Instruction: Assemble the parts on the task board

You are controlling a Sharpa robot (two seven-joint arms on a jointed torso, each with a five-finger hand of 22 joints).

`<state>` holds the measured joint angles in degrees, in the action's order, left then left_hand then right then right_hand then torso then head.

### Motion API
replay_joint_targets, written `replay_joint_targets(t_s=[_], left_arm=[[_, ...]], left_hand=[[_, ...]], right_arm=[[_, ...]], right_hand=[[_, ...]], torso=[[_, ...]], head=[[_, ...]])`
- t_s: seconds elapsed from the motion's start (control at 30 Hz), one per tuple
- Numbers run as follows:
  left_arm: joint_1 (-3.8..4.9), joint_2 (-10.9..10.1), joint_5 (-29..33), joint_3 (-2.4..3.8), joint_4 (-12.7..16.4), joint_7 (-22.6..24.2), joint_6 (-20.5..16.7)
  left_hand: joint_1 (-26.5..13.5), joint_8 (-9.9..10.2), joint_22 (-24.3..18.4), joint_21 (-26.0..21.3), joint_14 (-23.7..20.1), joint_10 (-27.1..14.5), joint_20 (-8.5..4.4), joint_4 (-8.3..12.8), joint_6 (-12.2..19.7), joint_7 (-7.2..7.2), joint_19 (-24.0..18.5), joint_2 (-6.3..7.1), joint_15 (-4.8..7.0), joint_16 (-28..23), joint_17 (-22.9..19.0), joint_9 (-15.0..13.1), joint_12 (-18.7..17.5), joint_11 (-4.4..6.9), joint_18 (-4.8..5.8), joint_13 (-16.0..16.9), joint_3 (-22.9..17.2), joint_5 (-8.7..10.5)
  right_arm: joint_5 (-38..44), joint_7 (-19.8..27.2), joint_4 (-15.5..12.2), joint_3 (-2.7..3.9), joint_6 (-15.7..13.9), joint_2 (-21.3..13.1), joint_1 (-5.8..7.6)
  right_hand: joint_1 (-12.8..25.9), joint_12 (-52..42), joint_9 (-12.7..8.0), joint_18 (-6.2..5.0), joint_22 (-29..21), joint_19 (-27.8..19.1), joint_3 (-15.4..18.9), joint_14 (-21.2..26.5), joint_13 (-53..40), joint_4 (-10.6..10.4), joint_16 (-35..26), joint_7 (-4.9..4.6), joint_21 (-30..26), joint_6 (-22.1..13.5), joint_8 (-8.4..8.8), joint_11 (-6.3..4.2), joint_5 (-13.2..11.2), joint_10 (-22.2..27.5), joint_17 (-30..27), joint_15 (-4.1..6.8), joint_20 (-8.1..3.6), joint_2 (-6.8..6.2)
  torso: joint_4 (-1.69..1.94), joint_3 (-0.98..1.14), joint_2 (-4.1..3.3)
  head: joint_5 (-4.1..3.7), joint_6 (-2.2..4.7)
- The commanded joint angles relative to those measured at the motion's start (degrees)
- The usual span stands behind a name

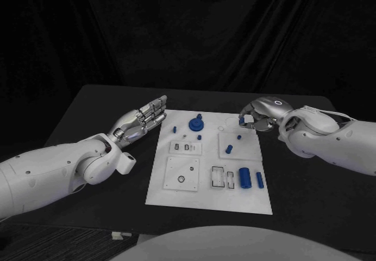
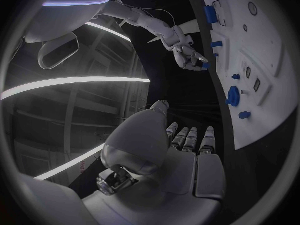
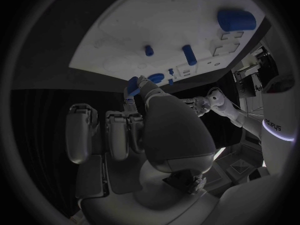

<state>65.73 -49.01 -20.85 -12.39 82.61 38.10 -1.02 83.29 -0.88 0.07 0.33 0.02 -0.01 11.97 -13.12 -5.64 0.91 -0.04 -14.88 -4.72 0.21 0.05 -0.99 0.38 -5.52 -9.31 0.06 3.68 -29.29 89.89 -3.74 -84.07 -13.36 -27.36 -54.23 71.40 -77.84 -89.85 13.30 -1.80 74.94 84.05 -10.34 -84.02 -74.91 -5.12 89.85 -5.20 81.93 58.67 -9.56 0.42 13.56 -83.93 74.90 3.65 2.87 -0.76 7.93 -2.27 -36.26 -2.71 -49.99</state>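
We see the white task board lying in the middle of the black table, its long sides running away from the robot. Our left hand hovers just off the board's left edge near the far left corner, fingers stretched out straight and side by side, holding nothing; the left wrist view shows the same flat, straight fingers. Our right hand sits over the board's far right corner with its fingers curled in. In the right wrist view a small blue part is pinched at the fingertips, just off the board's edge.

On the board, a round blue knob part stands near the far edge, left of centre, with a small blue peg beside it toward the left edge. Another upright blue peg stands right of centre, about midway along the board. Near the right-hand near corner a blue cylinder lies on its side, and a smaller blue piece lies just beside it, closer to the right edge. Several outlined recesses sit in the near half of the board.
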Motion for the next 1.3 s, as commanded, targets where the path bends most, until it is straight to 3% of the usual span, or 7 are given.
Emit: replay_joint_targets(t_s=[0.03, 0.17, 0.27, 0.4, 0.6, 0.73, 1.3], left_arm=[[-0.08, 0.22, 0.04, 0.05, -0.08, 0.35, 0.75], [-0.08, 0.17, 0.04, 0.05, 0.01, 0.33, 0.71], [-0.08, 0.11, 0.04, 0.05, 0.12, 0.30, 0.72], [-0.08, 0.13, 0.04, 0.05, 0.16, 0.18, 0.79], [-0.08, 0.25, 0.04, 0.05, 0.18, 0.23, 0.85], [-0.08, 0.42, 0.04, 0.05, 0.11, 0.24, 0.95], [-0.08, 0.75, 0.04, 0.06, -0.12, 0.13, 1.09]], left_hand=[[-0.47, -0.31, -0.07, -0.33, -0.02, 0.01, 0.47, -0.06, -0.05, -0.16, 0.04, 0.07, -0.54, -0.21, -0.05, -0.09, -0.38, -0.52, -1.01, -0.06, -0.41, -0.37], [-0.47, -0.31, -0.07, -0.33, -0.02, 0.01, 0.47, -0.06, -0.05, -0.16, 0.04, 0.07, -0.54, -0.21, -0.05, -0.09, -0.38, -0.52, -1.01, -0.06, -0.41, -0.37], [-0.46, -0.33, -0.07, -0.33, -0.02, 0.01, 0.49, -0.01, -0.16, -0.31, 0.04, 0.06, -0.55, -0.21, -0.05, -0.10, -0.38, -0.51, -1.01, -0.06, -0.46, -0.36], [-0.45, -0.35, -0.07, -0.33, -0.02, 0.01, 0.49, -0.01, -0.26, -0.32, 0.04, 0.07, -0.55, -0.21, -0.05, -0.12, -0.38, -0.50, -1.01, -0.06, -0.46, -0.36], [-0.45, -0.35, -0.07, -0.33, -0.02, 0.01, 0.49, -0.01, -0.26, -0.32, 0.04, 0.07, -0.55, -0.21, -0.05, -0.12, -0.38, -0.50, -1.01, -0.06, -0.46, -0.36], [-0.44, -0.41, -0.07, -0.33, -0.02, 0.01, 0.51, 0.04, -0.47, -0.46, 0.04, 0.03, -0.55, -0.21, -0.05, -0.16, -0.38, -0.40, -1.01, -0.06, -0.53, -0.38], [-0.42, -0.47, -0.07, -0.33, -0.02, 0.01, 0.52, 0.10, -0.73, -0.59, 0.04, -0.04, -0.53, -0.21, -0.05, -0.20, -0.38, -0.34, -1.01, -0.06, -0.63, -0.41]], right_arm=[[0.16, -1.00, -1.68, -0.02, -0.73, 1.20, 0.40], [0.16, -0.94, -2.28, -0.01, 1.25, 4.14, 0.62], [0.16, -0.65, -1.96, -0.01, 2.04, 6.52, 0.44], [0.16, -0.44, -1.07, 0.00, 3.21, 9.32, -0.23], [0.16, -0.13, 0.97, 0.01, 4.99, 13.11, -1.68], [0.16, -0.20, 1.51, 0.01, 6.09, 14.41, -2.42], [0.16, -0.64, 3.10, 0.01, 8.40, 16.92, -3.28]], right_hand=[[0.55, -0.15, 1.16, -0.13, 12.50, 1.44, 0.37, -5.98, -15.09, -0.08, 0.15, 0.51, 0.35, 0.90, 0.22, 0.38, 0.65, -6.07, 15.10, -0.37, 0.21, -0.06], [0.58, -0.15, 1.16, -0.13, 12.50, 1.44, 0.39, -5.98, -15.09, -0.09, 0.15, 0.49, 0.36, 0.88, 0.25, 0.39, 0.70, -6.07, 15.10, -0.37, 0.22, -0.08], [0.45, -0.15, 1.23, -0.13, 12.49, 1.45, 0.36, -5.98, -15.09, 0.06, 0.15, 0.47, 0.35, 1.08, 0.25, 0.36, 0.94, -6.07, 15.10, -0.48, 0.28, -0.17], [0.24, -0.15, 1.29, -0.13, 12.49, 1.46, 0.30, -5.98, -15.09, 0.28, 0.15, 0.45, 0.34, 1.28, 0.25, 0.37, 1.13, -6.07, 15.10, -0.56, 0.34, -0.25], [0.09, -0.15, 1.32, -0.19, 12.40, 1.33, 0.29, -5.98, -15.09, 0.54, 0.15, 0.34, 0.08, 1.29, 0.42, 0.42, 1.61, -6.07, 15.10, -0.74, 0.47, -0.51], [0.13, -0.15, 1.36, -0.24, 12.34, 1.24, 0.27, -5.98, -15.09, 0.66, 0.15, 0.26, -0.09, 1.35, 0.59, 0.50, 2.40, -6.07, 15.10, -0.86, 0.60, -0.66], [0.40, -0.15, 1.31, -0.34, 12.21, 1.01, 0.35, -5.98, -15.09, 0.62, 0.15, 0.10, -0.49, 1.07, 0.91, 0.55, 2.66, -6.07, 15.10, -1.02, 0.72, -0.82]], torso=[[-0.07, -0.06, -0.01], [-0.25, 0.05, -0.11], [0.01, 0.20, -0.18], [0.24, 0.13, -0.09], [-0.03, -0.01, -0.08], [0.14, 0.05, -0.09], [0.02, 0.07, 0.01]], head=[[-0.25, -0.01], [-0.16, -0.01], [-0.23, -0.01], [-0.44, -0.01], [-0.01, -0.01], [-0.01, -0.01], [0.10, -0.01]])
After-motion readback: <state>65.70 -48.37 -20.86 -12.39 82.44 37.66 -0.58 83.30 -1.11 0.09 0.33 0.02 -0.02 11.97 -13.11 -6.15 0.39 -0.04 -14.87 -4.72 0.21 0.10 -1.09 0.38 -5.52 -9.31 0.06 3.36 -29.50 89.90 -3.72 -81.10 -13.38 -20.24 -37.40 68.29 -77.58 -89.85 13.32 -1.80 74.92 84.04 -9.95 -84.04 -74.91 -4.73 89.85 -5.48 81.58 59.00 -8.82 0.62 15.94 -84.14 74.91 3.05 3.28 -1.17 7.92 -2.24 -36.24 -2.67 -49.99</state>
